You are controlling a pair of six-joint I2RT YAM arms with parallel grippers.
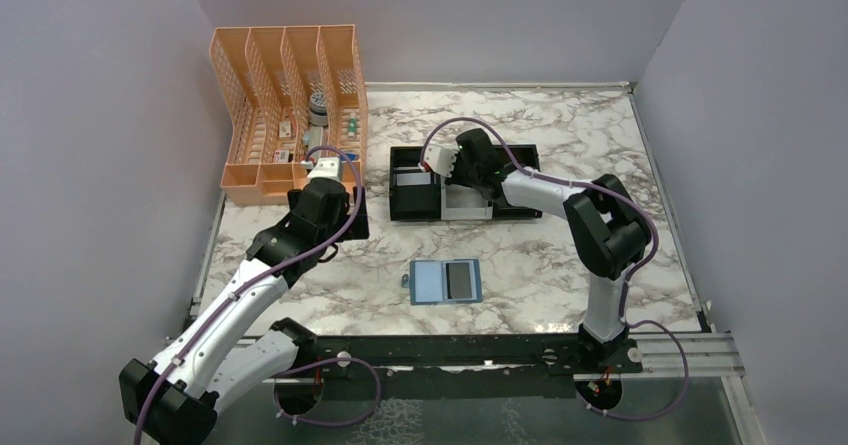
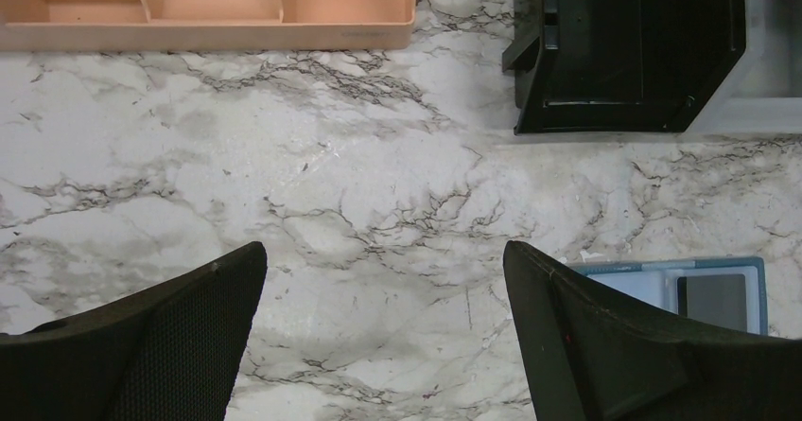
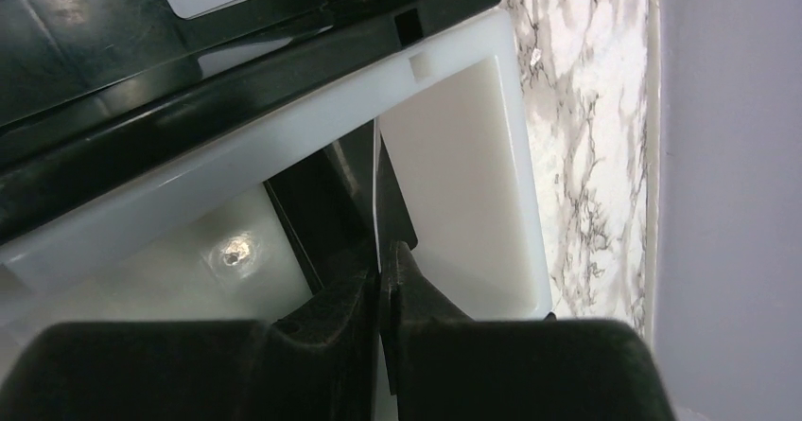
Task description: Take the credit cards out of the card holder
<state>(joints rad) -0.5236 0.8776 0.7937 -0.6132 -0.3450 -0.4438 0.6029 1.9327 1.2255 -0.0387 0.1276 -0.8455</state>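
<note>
- Currently right gripper (image 3: 383, 284) pinches a likely stiff, slick credit card (image 3: 364, 203) by its edge over the tray (image 3: 473, 203).
- Left gripper (image 2: 383, 260) stands wide open, empty.
- Card holder (image 1: 446, 282) at tray's six o'clock.

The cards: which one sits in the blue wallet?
The dark card, in the wallet's right pocket. The pale one lies in the black tray, and the right claw pinches a third card.

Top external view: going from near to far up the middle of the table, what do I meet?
black mounting rail → card holder, lying open with a dark card in its right side → black-and-white tray. The orange organizer overlaps the tray in depth, so it is left out.
</note>
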